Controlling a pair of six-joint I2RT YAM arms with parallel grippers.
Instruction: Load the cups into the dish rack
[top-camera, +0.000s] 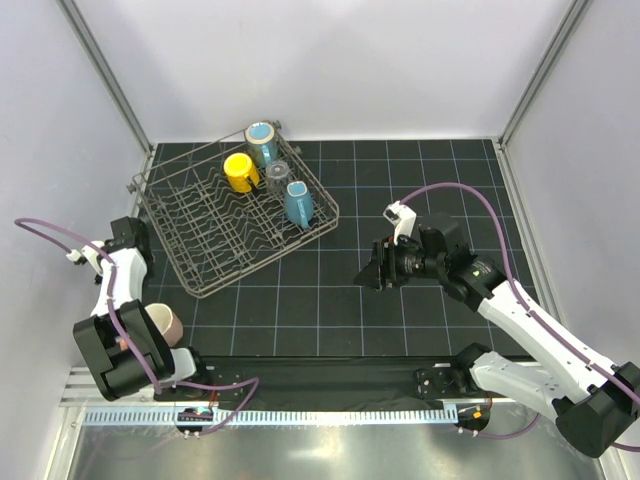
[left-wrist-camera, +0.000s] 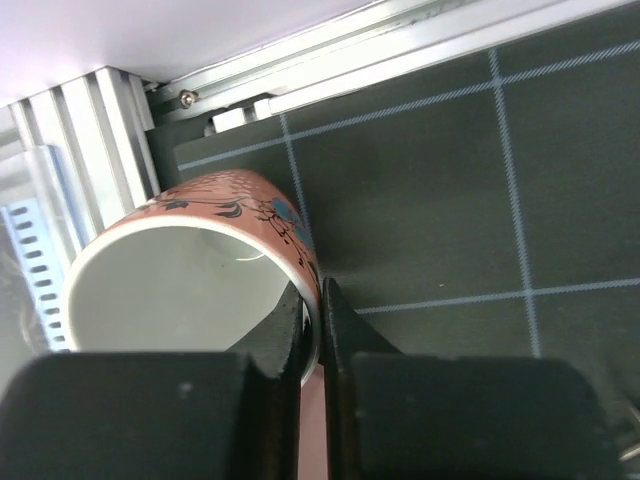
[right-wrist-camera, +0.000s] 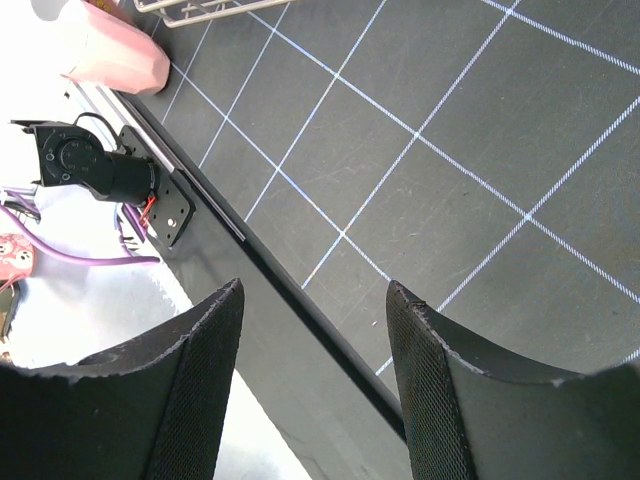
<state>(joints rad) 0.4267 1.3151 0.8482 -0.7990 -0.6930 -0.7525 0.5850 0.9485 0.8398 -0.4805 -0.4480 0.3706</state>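
Salmon-pink patterned mug (left-wrist-camera: 225, 205) sits at the near-left edge of the counter (top-camera: 400, 190). Left gripper (left-wrist-camera: 312, 300) pinches its wall, one finger inside, for lifting. Right gripper (right-wrist-camera: 315, 330) hangs open, empty. Beyond, the grey wire dish rack (top-camera: 195, 268) holds four cups (top-camera: 240, 172).

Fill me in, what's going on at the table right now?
The left gripper is shut on the wall of a salmon-pink mug at the near left corner of the mat, one finger inside, one outside. The right gripper hangs open over the mat, holding nothing. The dish rack holds a light blue cup, yellow cup, clear tumbler and blue cup.
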